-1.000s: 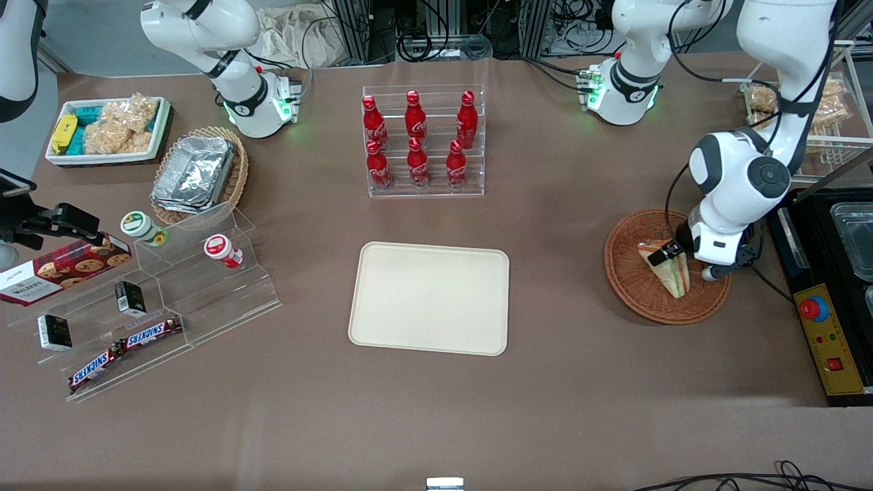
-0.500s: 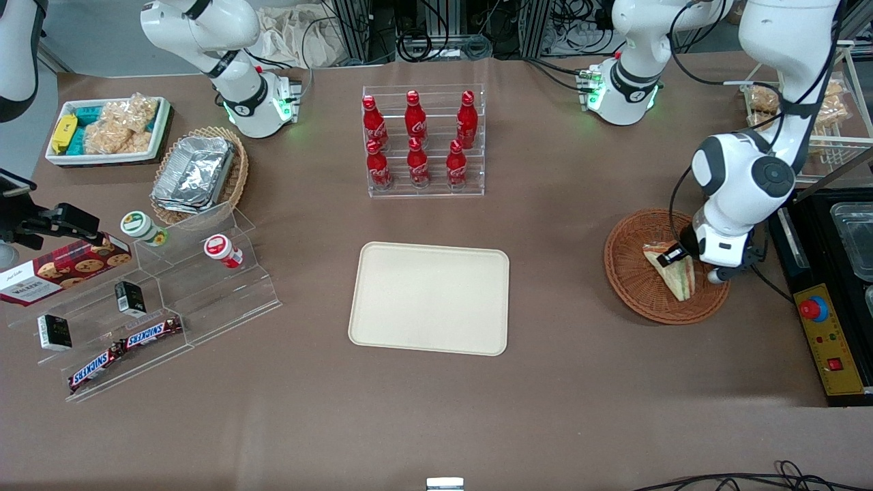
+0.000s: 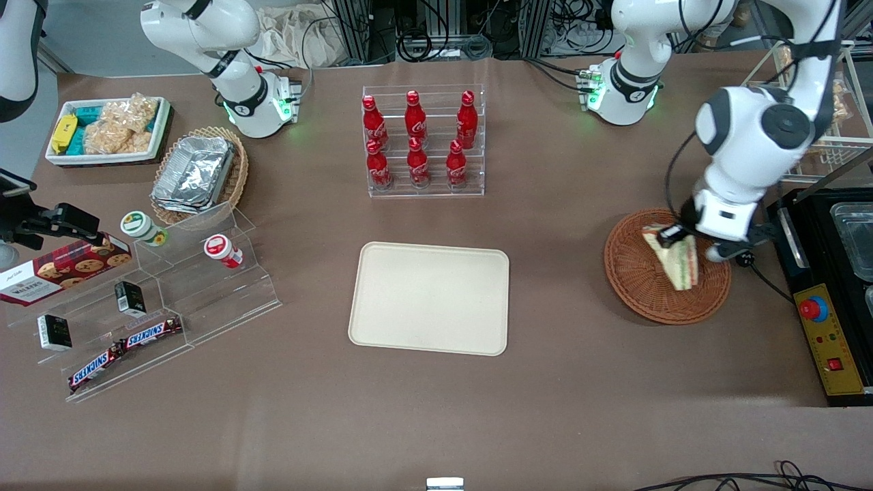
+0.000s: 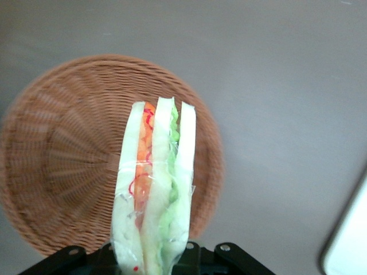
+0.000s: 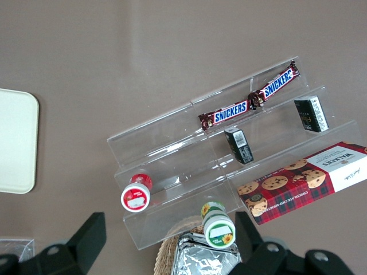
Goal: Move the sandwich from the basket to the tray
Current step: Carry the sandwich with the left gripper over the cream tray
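The sandwich [image 4: 153, 189] is a thin wedge of three pale bread slices with orange-red filling in one gap and green in the next, all inside shiny clear wrap with little creases. The basket [image 3: 638, 276] is round and shallow, made of reddish-brown wicker woven in rings, with ribs running out from its middle. The tray [image 3: 429, 298] is flat, smooth, cream plastic, a rectangle with rounded corners and a low rim, and it lies on the brown table [image 3: 545, 395] well apart from the basket, toward the parked arm's end. The gripper [image 3: 675, 237] is above the basket, and its black fingers are squeezed onto the wide end of the sandwich. The sandwich hangs over the basket, lifted off the wicker, with its thin end pointing away from the gripper.
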Robot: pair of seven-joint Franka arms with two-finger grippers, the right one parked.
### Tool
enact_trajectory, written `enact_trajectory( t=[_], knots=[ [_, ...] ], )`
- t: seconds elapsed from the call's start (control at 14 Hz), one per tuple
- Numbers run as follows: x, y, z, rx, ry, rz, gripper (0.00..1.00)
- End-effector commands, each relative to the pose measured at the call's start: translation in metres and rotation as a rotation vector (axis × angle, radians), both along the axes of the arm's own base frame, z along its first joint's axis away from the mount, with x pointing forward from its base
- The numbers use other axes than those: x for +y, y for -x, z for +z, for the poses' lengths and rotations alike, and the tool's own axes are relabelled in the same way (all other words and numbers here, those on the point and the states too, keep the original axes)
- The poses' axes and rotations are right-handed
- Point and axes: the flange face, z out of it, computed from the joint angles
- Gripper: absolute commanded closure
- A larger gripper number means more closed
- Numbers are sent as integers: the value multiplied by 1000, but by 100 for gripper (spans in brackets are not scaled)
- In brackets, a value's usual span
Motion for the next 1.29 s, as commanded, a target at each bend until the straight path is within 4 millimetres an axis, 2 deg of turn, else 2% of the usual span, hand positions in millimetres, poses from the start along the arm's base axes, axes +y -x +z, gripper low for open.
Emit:
enact_trajectory(
  t=[0.0,0.14,0.36,0.57,0.86,1.0,1.21],
  knots=[
    [-64,-2,15,-3,47,33,100],
    [-112,-5,20,40,58,16,100],
    [-172,-19,26,118,76,-39,100],
    [-233,-32,10,143,123,-91,100],
    [-302,-46,-32,116,101,-247,100],
    [-335,-43,-62,86,99,-321,100],
    [-339,-48,-109,25,66,-401,100]
  ],
)
